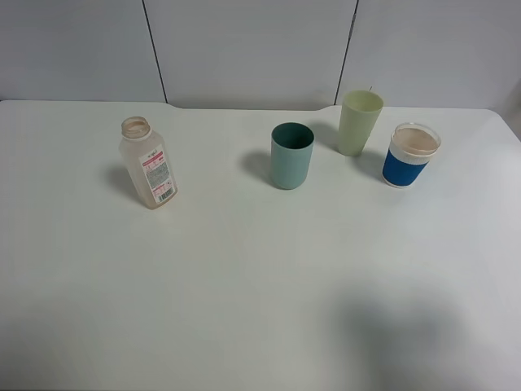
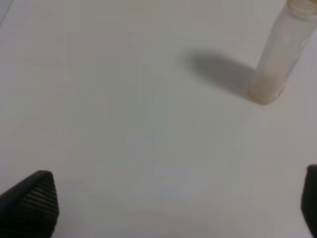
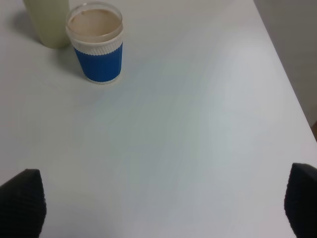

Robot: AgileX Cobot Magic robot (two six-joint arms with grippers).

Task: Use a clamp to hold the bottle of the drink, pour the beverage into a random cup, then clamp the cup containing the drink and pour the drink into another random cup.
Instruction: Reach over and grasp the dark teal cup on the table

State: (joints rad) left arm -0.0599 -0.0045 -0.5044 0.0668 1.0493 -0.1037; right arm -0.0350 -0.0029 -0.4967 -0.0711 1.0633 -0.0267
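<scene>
An uncapped translucent bottle (image 1: 148, 171) with a pink label stands at the left of the white table; it also shows in the left wrist view (image 2: 282, 54). A teal cup (image 1: 291, 155) stands in the middle, a pale green cup (image 1: 359, 121) behind it to the right, and a blue-sleeved clear cup (image 1: 410, 154) at the far right. The right wrist view shows the blue-sleeved cup (image 3: 96, 42) holding a brownish drink. My left gripper (image 2: 173, 208) is open, well short of the bottle. My right gripper (image 3: 163, 208) is open, apart from the cups. Neither arm shows in the exterior view.
The white table (image 1: 260, 285) runs back to a grey panelled wall (image 1: 252, 49). Its right edge (image 3: 285, 74) shows in the right wrist view, beside the blue-sleeved cup's side.
</scene>
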